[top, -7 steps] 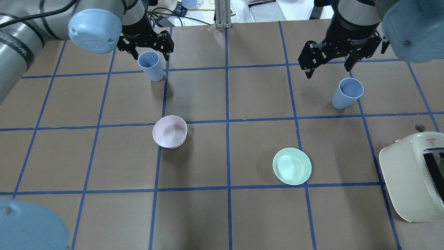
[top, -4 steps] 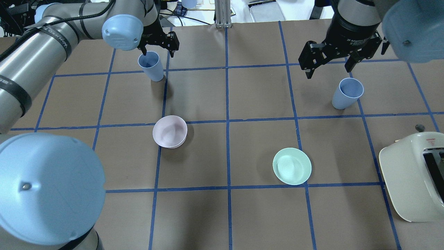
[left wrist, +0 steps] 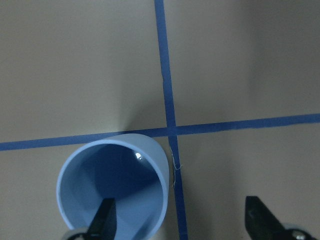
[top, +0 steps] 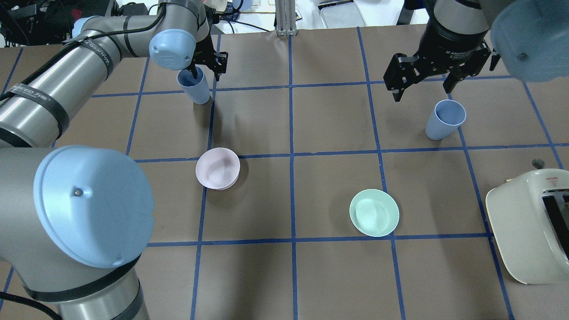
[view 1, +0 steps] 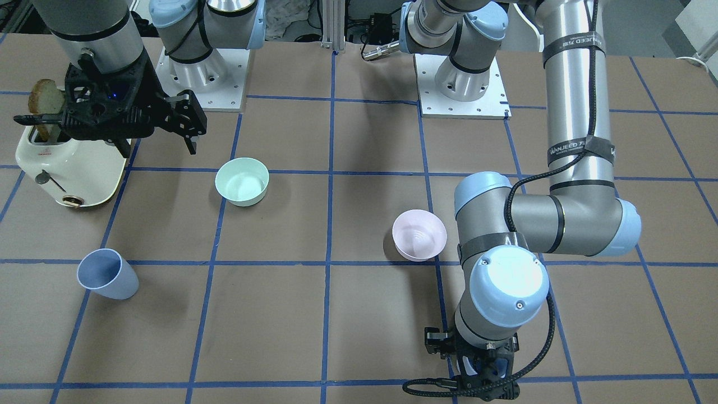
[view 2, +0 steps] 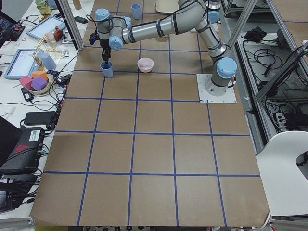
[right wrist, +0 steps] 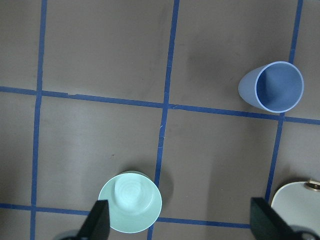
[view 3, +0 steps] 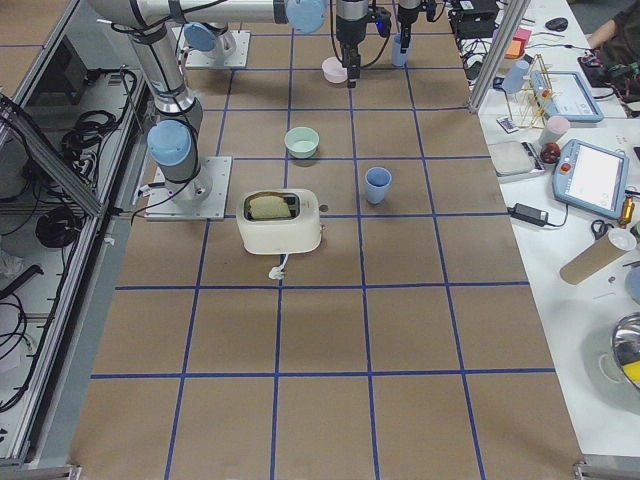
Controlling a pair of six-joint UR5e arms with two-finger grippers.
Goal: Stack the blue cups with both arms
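Note:
One blue cup (top: pixel 194 86) stands upright at the far left of the table. My left gripper (top: pixel 205 67) is open and low over it. In the left wrist view one finger (left wrist: pixel 104 220) is inside the cup (left wrist: pixel 112 187) and the other finger (left wrist: pixel 260 216) is outside it. In the front-facing view the left arm hides this cup. The second blue cup (top: pixel 445 119) stands upright at the far right, and also shows in the front-facing view (view 1: pixel 107 275) and the right wrist view (right wrist: pixel 272 87). My right gripper (top: pixel 421 88) is open and empty, above the table beyond this cup.
A pale pink bowl (top: pixel 218 168) sits left of centre and a mint-green bowl (top: pixel 374 212) right of centre. A cream toaster (top: pixel 529 226) holding a bread slice (view 1: pixel 42 101) stands at the right edge. The left arm's elbow (top: pixel 93 206) fills the near left.
My left gripper has lowered onto the left cup, and one finger now sits inside its rim. The left arm's elbow has swung into view. The right gripper has barely moved.

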